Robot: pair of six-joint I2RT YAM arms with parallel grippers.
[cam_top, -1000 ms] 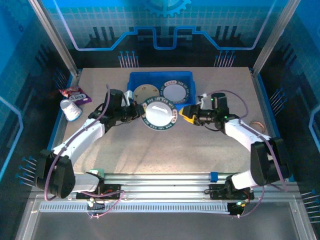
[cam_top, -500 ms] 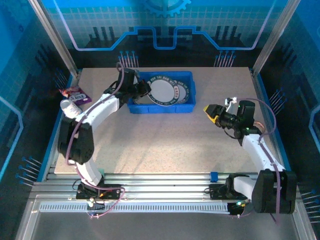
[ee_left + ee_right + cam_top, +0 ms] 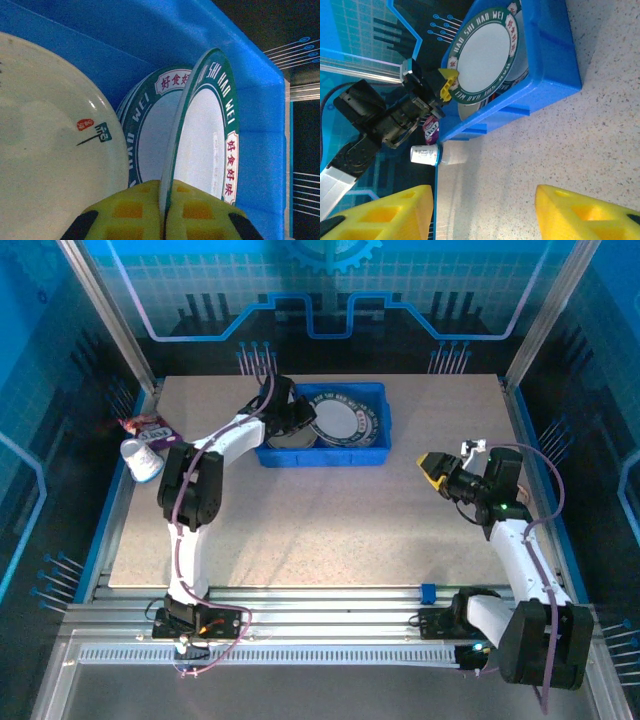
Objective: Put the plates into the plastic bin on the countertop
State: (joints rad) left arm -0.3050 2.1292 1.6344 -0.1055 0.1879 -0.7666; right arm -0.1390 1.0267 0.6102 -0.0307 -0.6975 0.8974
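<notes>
Left wrist view shows the left gripper (image 3: 166,212) clenched on the lower rim of a green-rimmed plate (image 3: 205,145), one yellow pad on each face. The plate is held at a slant inside the plastic bin (image 3: 252,125). It leans toward a second green-rimmed plate (image 3: 150,140) deeper in the bin, and I cannot tell whether the two touch. A cream plate (image 3: 50,150) lies beside them in the same bin. From the top external camera the left arm reaches over the bin's near-left corner. The right gripper (image 3: 433,468) hangs well apart from the bin on its right, over the countertop (image 3: 330,530). Its own camera shows its yellow fingers (image 3: 385,212) spread wide with nothing between them. A white cup (image 3: 140,458) and a purple packet (image 3: 148,427) sit outside the bin, off its left end, and neither belongs to the task. The step in hand looks like the set-down of this plate: it is already within the bin's walls but not yet let go. Next, I judge, the plate should be tipped and lowered until it rests against or on the plate behind it. Then the fingers can part and draw back up and out over the bin's near wall. Because the plate is held tilted, letting go too high could leave it toppling or clattering onto the others.
</notes>
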